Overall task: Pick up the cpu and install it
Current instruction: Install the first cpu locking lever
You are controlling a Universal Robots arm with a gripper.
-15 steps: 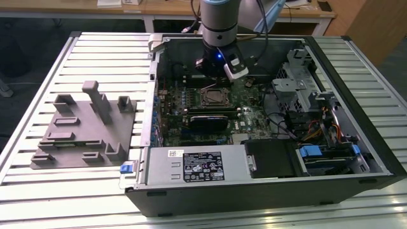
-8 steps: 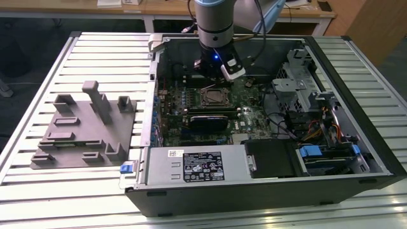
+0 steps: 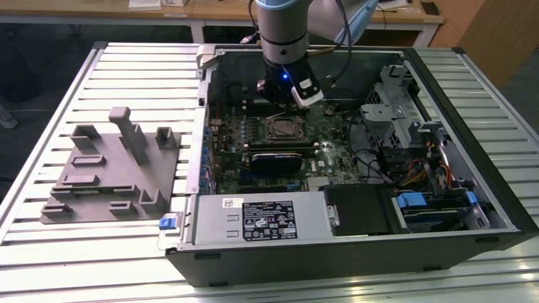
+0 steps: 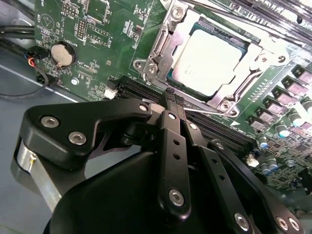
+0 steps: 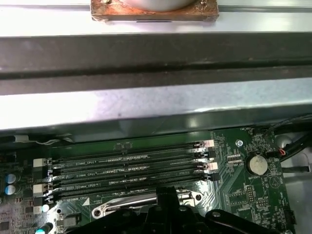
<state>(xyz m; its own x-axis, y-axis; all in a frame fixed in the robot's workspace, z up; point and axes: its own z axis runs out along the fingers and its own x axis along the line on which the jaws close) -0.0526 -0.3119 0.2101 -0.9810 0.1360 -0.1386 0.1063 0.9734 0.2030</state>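
The cpu (image 4: 204, 61), a square chip with a silvery-white top, lies flat in the motherboard socket with a metal frame (image 4: 161, 46) around its edges. My gripper (image 4: 170, 96) hovers just beside the socket, over the memory slots. Its black fingers (image 4: 174, 146) are pressed together, shut on nothing. In the exterior view the gripper (image 3: 282, 104) hangs inside the open computer case, just behind the socket (image 3: 282, 128). In the first wrist view its fingertips (image 5: 165, 192) show over the socket frame's edge.
A grey fixture block (image 3: 110, 167) lies on the slatted table at the exterior view's left. The case holds a power supply (image 3: 261, 218), a drive cage (image 3: 404, 120) and cables at the right. Memory slots (image 5: 126, 168) and a coin cell (image 4: 63, 53) flank the socket.
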